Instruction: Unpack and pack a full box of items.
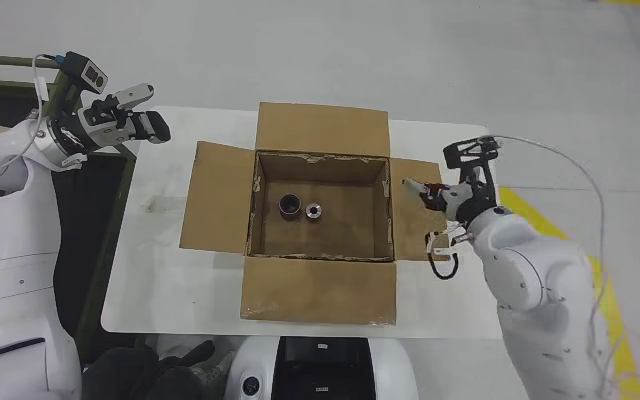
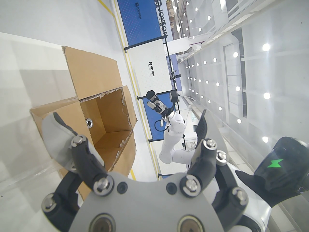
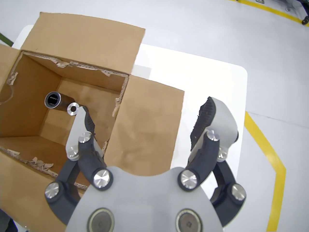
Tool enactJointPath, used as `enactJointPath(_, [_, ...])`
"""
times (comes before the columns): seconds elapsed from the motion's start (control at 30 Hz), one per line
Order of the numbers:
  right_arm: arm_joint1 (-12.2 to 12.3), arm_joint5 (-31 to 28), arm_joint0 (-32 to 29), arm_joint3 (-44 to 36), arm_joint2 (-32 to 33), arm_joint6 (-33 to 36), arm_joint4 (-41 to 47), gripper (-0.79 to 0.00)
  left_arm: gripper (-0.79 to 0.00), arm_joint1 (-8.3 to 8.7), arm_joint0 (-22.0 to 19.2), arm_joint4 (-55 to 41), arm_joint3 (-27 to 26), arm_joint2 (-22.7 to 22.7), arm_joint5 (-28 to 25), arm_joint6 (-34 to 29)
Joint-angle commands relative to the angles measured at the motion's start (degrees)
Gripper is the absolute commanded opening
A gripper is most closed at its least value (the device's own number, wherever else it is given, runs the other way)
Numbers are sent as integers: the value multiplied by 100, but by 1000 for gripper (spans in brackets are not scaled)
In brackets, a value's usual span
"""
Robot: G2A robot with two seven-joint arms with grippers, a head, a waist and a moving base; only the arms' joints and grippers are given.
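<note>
Box (image 1: pixel 320 290) mid-tabletop, flaps open; dark cylinder (image 1: pixel 290 206) and silver cylinder (image 1: pixel 314 211) just beside each other on its floor. Right gripper (image 3: pixel 146 108) over right flap, left gripper (image 1: pixel 150 112) near far-left corner, both spread, empty. Risk: reaching in could snag a wall or topple the neighbouring cylinder.
</note>
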Motion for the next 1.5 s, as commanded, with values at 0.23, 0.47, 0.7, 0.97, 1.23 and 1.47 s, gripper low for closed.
enactJointPath(0.23, [-41, -488, 436, 90, -834, 271, 97, 0, 0, 0, 0, 0, 0, 0, 0, 0])
enactJointPath(0.47, [-116, -721, 994, 692, -1424, 573, 615, 0, 0, 0, 0, 0, 0, 0, 0, 0])
enactJointPath(0.7, [-210, -938, 1546, 1195, -2039, 738, 888, 0, 0, 0, 0, 0, 0, 0, 0, 0])
enactJointPath(0.97, [-322, -1213, 2053, 1852, -2531, 780, 1406, 0, 0, 0, 0, 0, 0, 0, 0, 0])
enactJointPath(1.23, [-420, -1385, 2539, 2620, -2857, 869, 1719, 0, 0, 0, 0, 0, 0, 0, 0, 0])
enactJointPath(1.47, [-495, -1365, 2830, 3140, -3105, 793, 1622, 0, 0, 0, 0, 0, 0, 0, 0, 0])
